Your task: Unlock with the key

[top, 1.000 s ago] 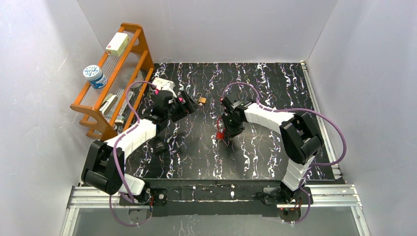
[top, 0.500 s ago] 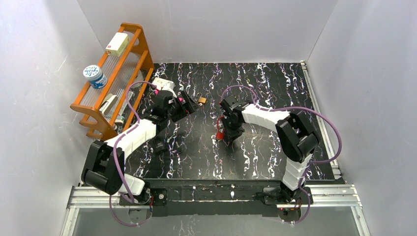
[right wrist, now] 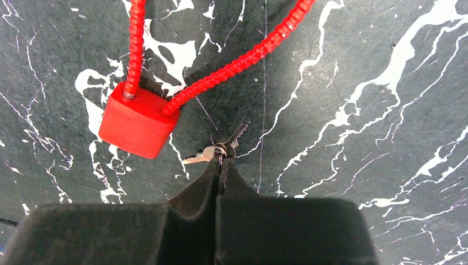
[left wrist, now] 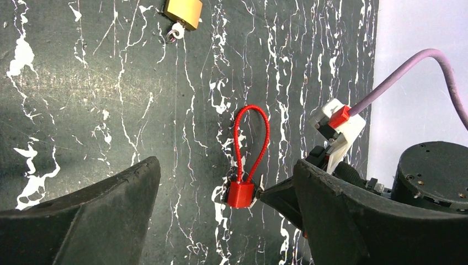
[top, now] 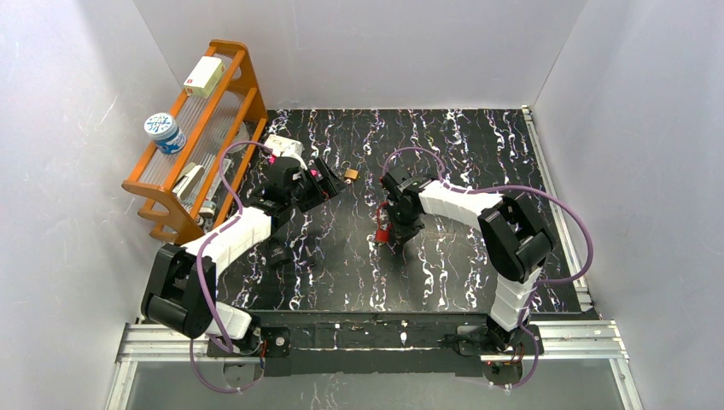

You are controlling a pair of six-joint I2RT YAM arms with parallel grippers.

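Observation:
A red cable lock (right wrist: 135, 118) lies on the black marbled table (top: 478, 154), its red cable loop (left wrist: 251, 138) running away from the block. Small silver keys (right wrist: 215, 150) on a ring lie just beside the block. My right gripper (right wrist: 221, 163) points down at them, shut, with the key ring pinched at its tips. In the top view the right gripper (top: 394, 237) sits right by the red lock (top: 383, 231). My left gripper (left wrist: 225, 168) hovers wide open above the table, holding nothing; from above, this left gripper (top: 329, 184) is left of the lock.
A small brass padlock (top: 351, 174) lies on the table behind the red lock, just off the left gripper's fingers. An orange rack (top: 226, 107) stands along the left wall with a white box (top: 203, 75) and a blue-white tin (top: 164, 132) on it.
My right gripper's jaws have closed at the keys, and the right arm shifted slightly left. The left arm has not moved.

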